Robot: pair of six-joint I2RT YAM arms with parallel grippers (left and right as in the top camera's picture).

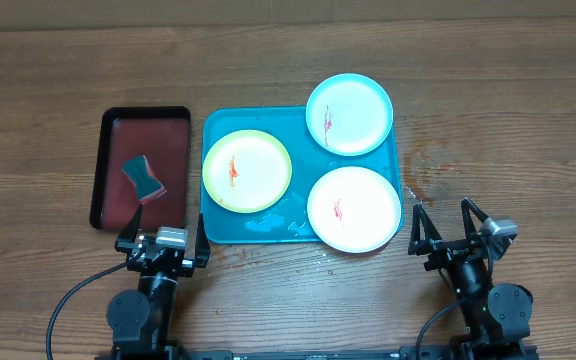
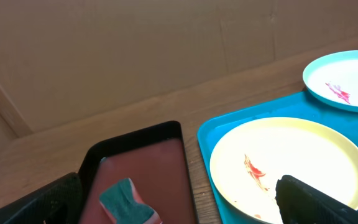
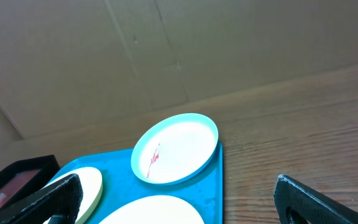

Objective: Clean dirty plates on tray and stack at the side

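A turquoise tray (image 1: 253,229) lies mid-table and holds three plates, each with a red smear. The yellow-green plate (image 1: 247,170) is at its left, also in the left wrist view (image 2: 291,162). The light blue plate (image 1: 349,114) overhangs the far right corner, also in both wrist views (image 2: 344,81) (image 3: 176,149). The white plate (image 1: 354,209) is at the near right, also in the right wrist view (image 3: 154,211). My left gripper (image 1: 164,243) is open and empty near the tray's front left corner. My right gripper (image 1: 453,232) is open and empty, right of the tray.
A black tray with a dark red inside (image 1: 108,165) lies left of the turquoise tray and holds a teal and pink sponge (image 1: 143,177), also in the left wrist view (image 2: 126,202). Wet spots mark the wood right of the tray (image 1: 423,170).
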